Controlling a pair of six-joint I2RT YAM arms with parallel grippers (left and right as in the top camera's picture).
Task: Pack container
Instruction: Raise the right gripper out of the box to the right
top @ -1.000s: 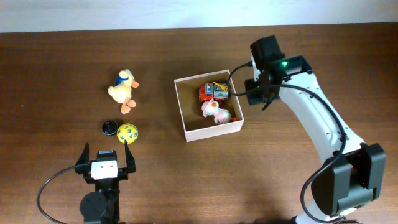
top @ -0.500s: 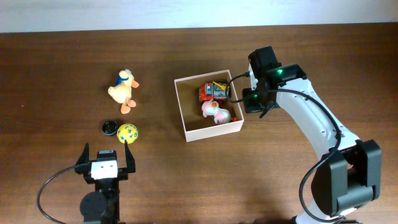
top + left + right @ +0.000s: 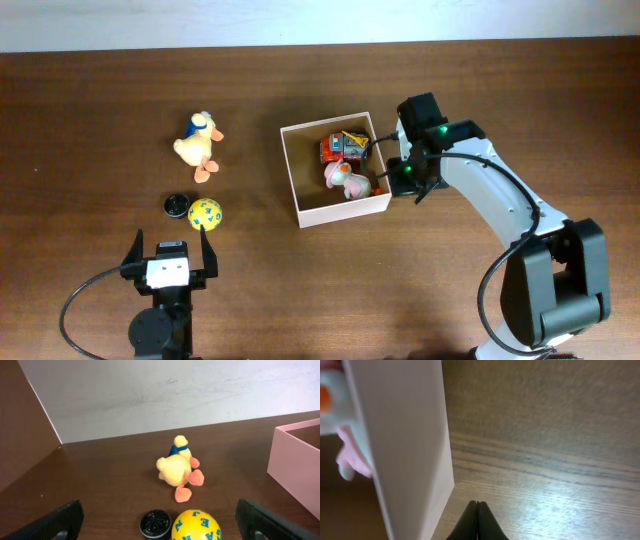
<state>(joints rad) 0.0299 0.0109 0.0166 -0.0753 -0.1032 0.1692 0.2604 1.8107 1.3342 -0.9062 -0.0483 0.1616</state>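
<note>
The container (image 3: 300,180) is a square white cardboard box with a tan inside at the table's middle. It holds a red toy truck (image 3: 343,148) and a pink-and-white plush (image 3: 345,178). Its white wall shows in the right wrist view (image 3: 405,445) and its corner in the left wrist view (image 3: 295,460). My right gripper (image 3: 405,183) is shut and empty, just outside the box's right wall, fingertips (image 3: 477,505) over bare wood. My left gripper (image 3: 170,262) is open near the front edge, in front of a yellow lettered ball (image 3: 205,213) and a black cap (image 3: 177,205).
A yellow plush duck (image 3: 198,145) with a blue scarf lies left of the box, also in the left wrist view (image 3: 177,467). The ball (image 3: 197,526) and cap (image 3: 155,524) sit between my left fingers' line of sight. A pale wall runs behind the table.
My right gripper has moved toward the front and slightly left, from beside the box's upper right corner down along its right wall. The left arm and the toys have not moved.
</note>
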